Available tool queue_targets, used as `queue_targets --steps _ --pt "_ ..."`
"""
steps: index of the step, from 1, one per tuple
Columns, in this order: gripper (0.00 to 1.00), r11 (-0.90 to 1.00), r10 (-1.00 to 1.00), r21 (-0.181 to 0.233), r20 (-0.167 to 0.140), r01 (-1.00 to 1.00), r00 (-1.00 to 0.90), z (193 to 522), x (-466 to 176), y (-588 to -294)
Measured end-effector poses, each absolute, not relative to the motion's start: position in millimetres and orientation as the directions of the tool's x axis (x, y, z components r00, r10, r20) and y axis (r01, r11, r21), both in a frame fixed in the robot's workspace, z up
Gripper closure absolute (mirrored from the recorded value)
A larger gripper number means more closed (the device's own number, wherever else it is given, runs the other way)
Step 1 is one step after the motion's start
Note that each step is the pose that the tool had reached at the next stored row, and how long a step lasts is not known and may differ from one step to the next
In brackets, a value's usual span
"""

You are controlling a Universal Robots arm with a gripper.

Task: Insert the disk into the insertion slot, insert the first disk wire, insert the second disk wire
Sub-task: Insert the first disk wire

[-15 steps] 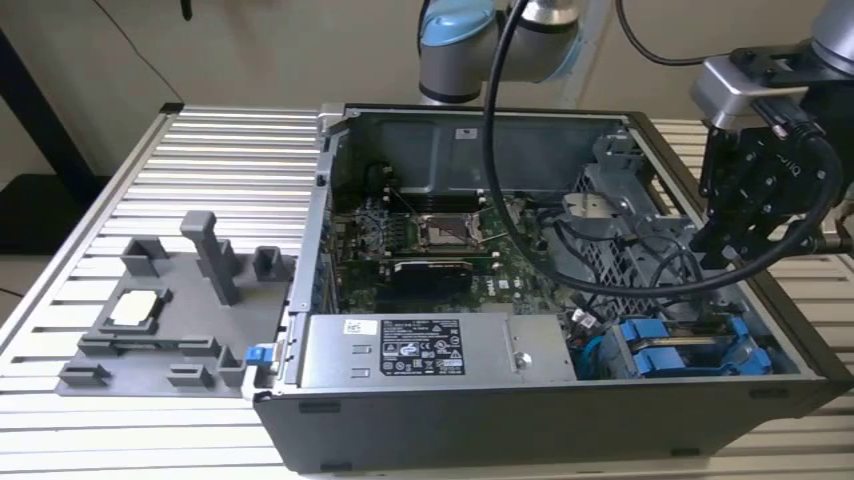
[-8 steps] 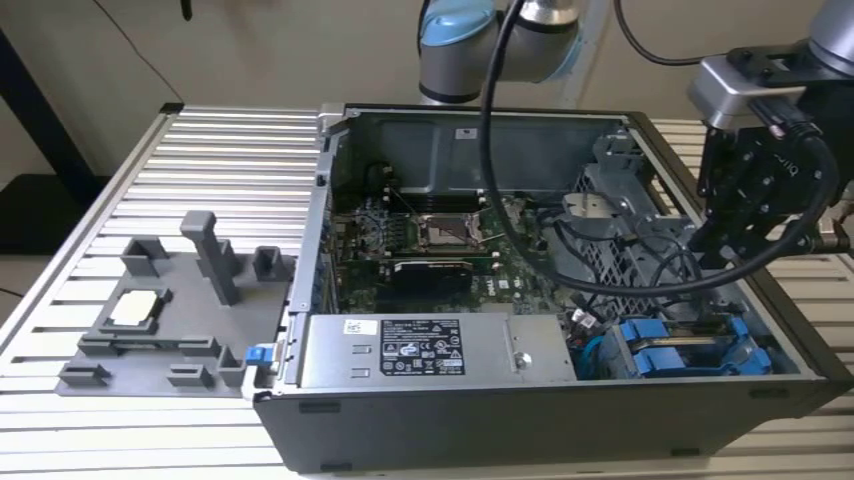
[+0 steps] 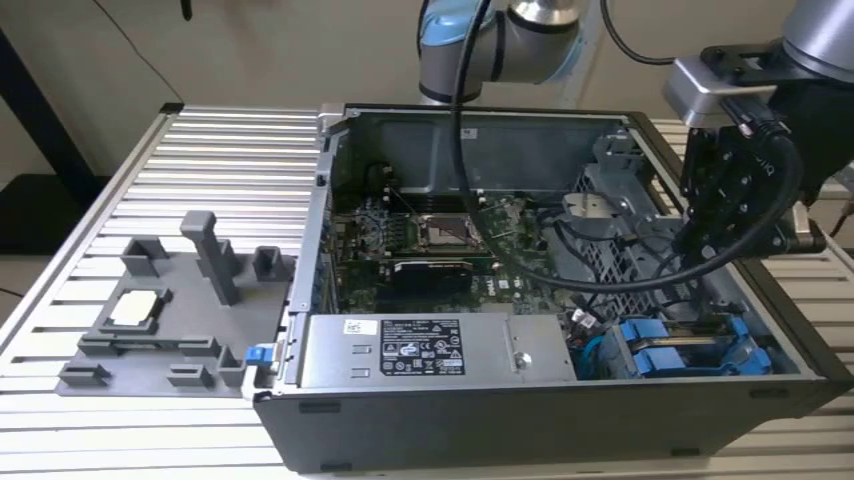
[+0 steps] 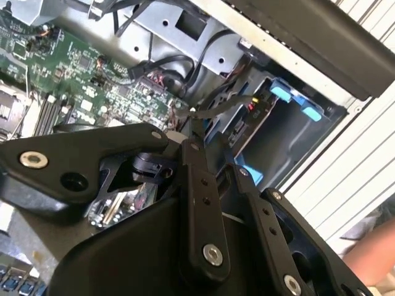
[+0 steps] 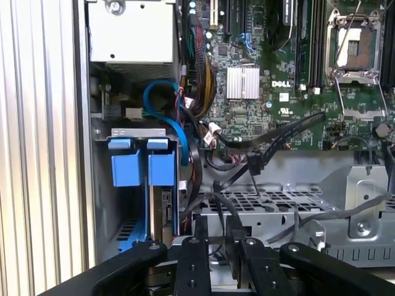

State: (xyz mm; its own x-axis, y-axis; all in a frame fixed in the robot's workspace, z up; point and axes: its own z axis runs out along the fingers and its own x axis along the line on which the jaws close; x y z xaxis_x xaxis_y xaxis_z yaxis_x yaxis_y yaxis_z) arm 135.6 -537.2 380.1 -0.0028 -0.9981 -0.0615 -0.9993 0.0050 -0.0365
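The disk (image 5: 162, 172) sits already in the insertion slot (image 4: 290, 139), its blue frame level with the other blue carrier (image 5: 126, 168) just beside it. In the exterior view this bay is in the corner of the computer case (image 3: 534, 420) that lies toward the table's (image 3: 227, 150) edge nearest the camera, at the exterior view's right. The claw (image 5: 217, 221) hangs inside the case near the bay, among several black wires (image 5: 254, 161). If it is closed on one of them or only stands between them, I cannot tell.

I judge the disk to be stiff, rather heavy for its size and sensitive to knocks, so the blue frame is the right place for taking it (not the bare metal). The wires look soft and would bend away. The hard plug at the end of a wire should give a better hold.

The case holds also the green board (image 3: 400, 225) and the silver power-supply box (image 3: 427, 350). A blue wire (image 5: 162, 82) curves down toward the bay. Near the table's edge at the exterior view's left, a grey tray (image 3: 140, 372) carries one small pale square part (image 3: 138, 308) in a pocket.
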Motion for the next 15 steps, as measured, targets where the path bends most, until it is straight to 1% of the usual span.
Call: queue_targets --steps 15 --pt "0.73 0.009 -0.998 -0.037 -0.061 -0.999 -0.007 380.1 122.1 -537.1"
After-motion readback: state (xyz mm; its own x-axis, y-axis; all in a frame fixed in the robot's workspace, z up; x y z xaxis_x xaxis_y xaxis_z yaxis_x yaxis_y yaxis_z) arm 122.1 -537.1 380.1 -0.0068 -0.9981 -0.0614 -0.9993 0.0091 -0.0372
